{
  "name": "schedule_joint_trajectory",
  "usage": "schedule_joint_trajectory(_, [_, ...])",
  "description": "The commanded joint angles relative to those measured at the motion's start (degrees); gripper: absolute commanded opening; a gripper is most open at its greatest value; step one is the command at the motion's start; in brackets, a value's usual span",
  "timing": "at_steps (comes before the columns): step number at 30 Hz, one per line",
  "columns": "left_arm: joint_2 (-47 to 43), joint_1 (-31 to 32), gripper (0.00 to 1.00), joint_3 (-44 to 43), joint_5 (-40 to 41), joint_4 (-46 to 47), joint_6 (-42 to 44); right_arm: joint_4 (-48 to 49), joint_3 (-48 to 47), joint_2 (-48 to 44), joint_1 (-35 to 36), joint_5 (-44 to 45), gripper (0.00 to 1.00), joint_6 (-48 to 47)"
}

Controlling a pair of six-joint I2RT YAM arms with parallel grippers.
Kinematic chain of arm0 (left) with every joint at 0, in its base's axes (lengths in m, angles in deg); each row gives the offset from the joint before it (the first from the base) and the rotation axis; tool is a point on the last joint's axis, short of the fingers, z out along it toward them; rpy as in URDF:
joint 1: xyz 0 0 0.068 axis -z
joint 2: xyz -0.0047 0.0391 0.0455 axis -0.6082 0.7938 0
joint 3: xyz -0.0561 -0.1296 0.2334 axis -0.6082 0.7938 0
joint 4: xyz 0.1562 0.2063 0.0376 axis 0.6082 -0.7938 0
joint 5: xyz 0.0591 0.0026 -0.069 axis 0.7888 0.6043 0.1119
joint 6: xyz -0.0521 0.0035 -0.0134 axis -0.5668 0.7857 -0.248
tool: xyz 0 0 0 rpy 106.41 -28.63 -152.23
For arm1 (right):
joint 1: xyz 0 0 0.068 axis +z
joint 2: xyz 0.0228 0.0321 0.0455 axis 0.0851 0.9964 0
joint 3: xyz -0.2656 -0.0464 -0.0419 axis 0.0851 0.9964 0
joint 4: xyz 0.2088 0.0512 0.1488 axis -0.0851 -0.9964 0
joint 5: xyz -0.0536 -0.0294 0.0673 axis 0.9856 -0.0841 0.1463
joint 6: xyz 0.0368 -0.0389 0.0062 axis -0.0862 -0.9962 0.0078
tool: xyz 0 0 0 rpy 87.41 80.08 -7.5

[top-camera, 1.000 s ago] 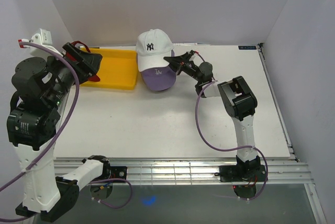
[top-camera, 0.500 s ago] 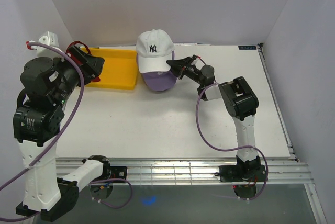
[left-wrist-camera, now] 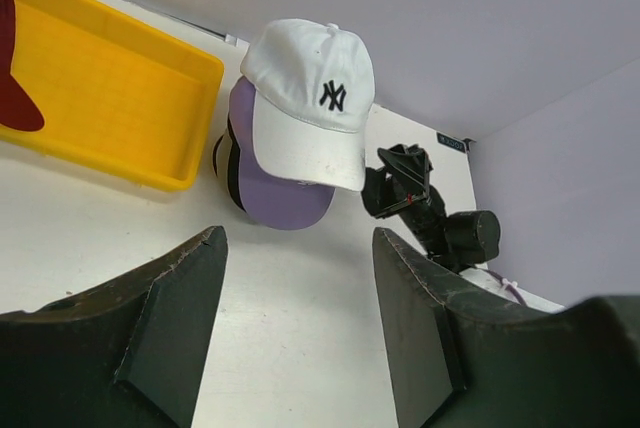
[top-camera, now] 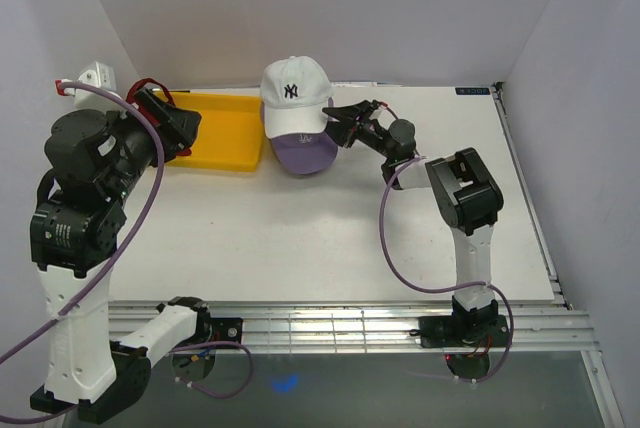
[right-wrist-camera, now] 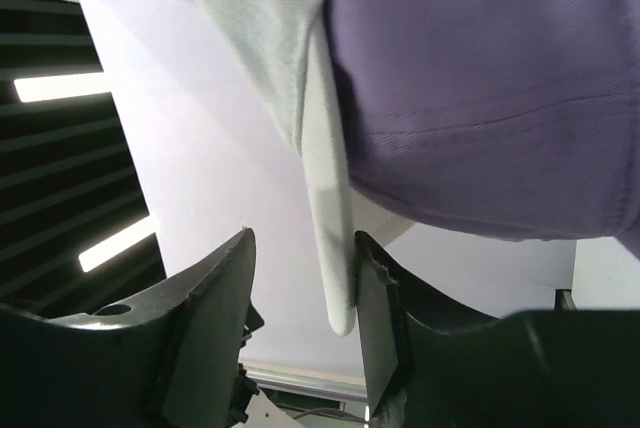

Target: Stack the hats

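A white cap with a dark NY (top-camera: pixel 293 88) sits on top of a lavender cap (top-camera: pixel 303 153) at the back middle of the table. In the left wrist view the white cap (left-wrist-camera: pixel 305 98) tops the lavender cap (left-wrist-camera: pixel 280 193), with black and beige edges (left-wrist-camera: pixel 228 158) showing beneath. A red cap (left-wrist-camera: pixel 15 98) lies at the tray's left end. My right gripper (top-camera: pixel 336 118) is open at the white cap's brim. In the right wrist view the gripper (right-wrist-camera: pixel 302 238) has the brim edge (right-wrist-camera: pixel 335 248) between its jaws, against one finger. My left gripper (top-camera: pixel 183 126) (left-wrist-camera: pixel 297 235) is open and empty above the tray.
A flat yellow tray (top-camera: pixel 225 133) lies at the back left, beside the cap stack; it also shows in the left wrist view (left-wrist-camera: pixel 110 98). White walls close in the back and both sides. The right arm's purple cable (top-camera: pixel 385 228) loops over the table.
The right gripper has drawn back slightly to the right from the white cap's brim. The left arm has come down a little over the tray. The cap stack stays in place.
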Motion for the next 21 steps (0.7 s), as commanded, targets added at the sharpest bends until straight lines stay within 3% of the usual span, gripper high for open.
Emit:
schedule_joint_trajectory(1, [-0.46,-0.17,0.70,0.52,0.60,0.98,0.78,13.30,0.57,-5.55,-0.28,-0.48,0.50,5.31])
schedule_joint_trajectory(10, [-0.63,-0.17,0.71,1.23,0.42,1.42,1.05,0.47,4.35,-11.62,-1.25,-2.94,0.54,-2.25])
schedule_joint_trajectory(17, [-1.16,-0.17,0.70,2.63,0.07,2.03,0.96,-2.61,9.36,-13.81,-1.51,-3.21,0.54,-5.15])
schedule_joint_trajectory(21, [-1.33,-0.17,0.71,3.07,-0.19,2.30,0.96,-11.45,13.14,-19.94,-1.68,-1.98,0.55,-13.21])
